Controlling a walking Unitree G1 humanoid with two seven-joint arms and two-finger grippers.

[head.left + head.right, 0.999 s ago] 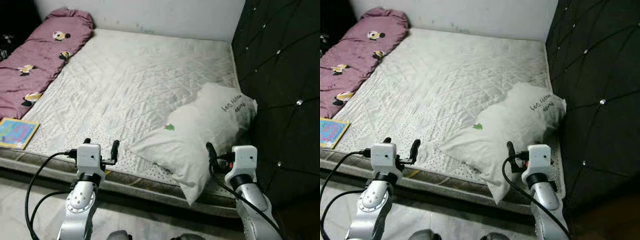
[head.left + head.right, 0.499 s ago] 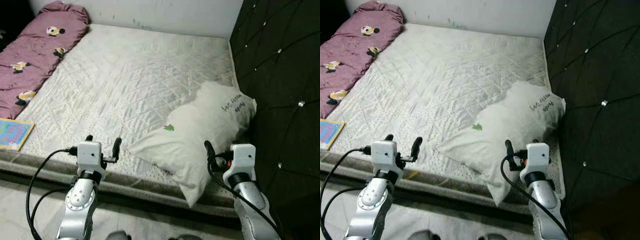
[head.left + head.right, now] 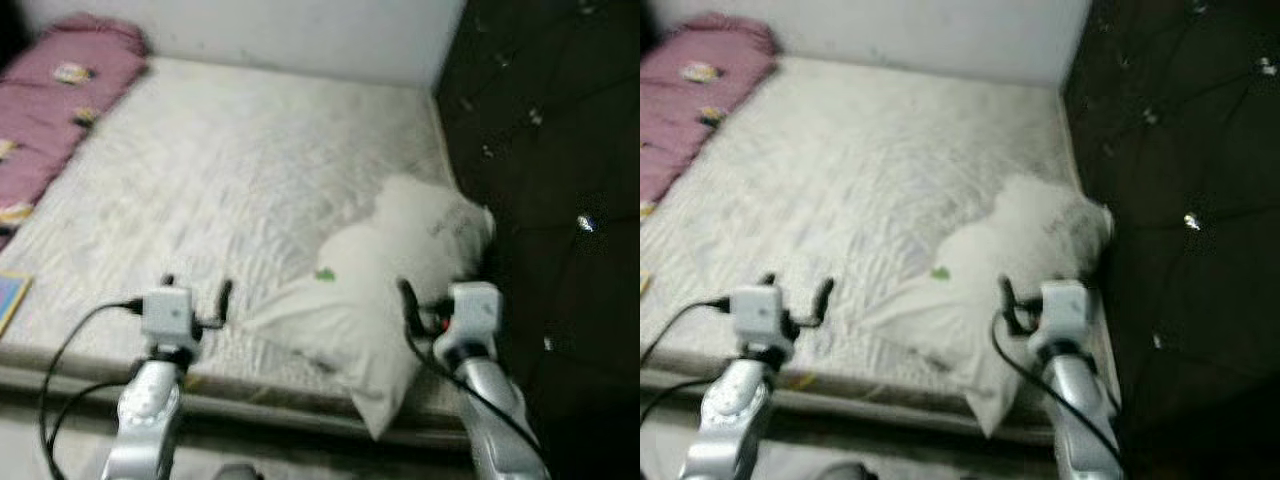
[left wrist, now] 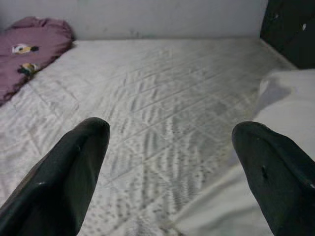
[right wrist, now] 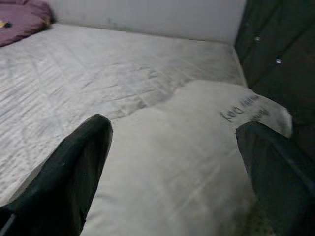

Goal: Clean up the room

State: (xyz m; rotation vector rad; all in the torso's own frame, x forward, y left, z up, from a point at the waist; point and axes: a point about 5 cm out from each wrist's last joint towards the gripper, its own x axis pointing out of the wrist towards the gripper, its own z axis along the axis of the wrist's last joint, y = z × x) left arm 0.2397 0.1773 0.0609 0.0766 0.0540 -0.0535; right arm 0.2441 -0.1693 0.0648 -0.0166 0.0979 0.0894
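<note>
Approaching the white pillow (image 3: pixel 400 270) at the mattress's (image 3: pixel 240 170) near headboard-side corner, both grippers, left gripper (image 3: pixel 196 290) and right gripper (image 5: pixel 177 162), gape empty; next, the right closes on it.

Head views overlook mattress (image 3: pixel 250 190); wrist views skim it.

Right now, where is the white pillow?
The white pillow lies on the mattress at its right side, against the dark padded headboard, one corner hanging over the near edge, just ahead of the right gripper.
</note>
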